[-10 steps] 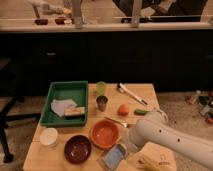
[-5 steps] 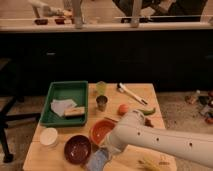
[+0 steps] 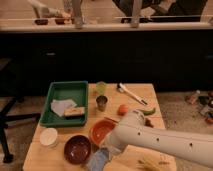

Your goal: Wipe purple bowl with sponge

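My white robot arm reaches in from the right along the wooden counter's front edge. Its hand is clenched on the flat blue-grey sponge, just right of the glossy dark purple bowl near the front edge. A bright orange bowl sits just behind the hand. A strip of bare wood separates the purple bowl from the green plastic tray at the back left corner.

place: kitchen-like room | evidence: long dark counter, wooden table, orange bowl, green tray
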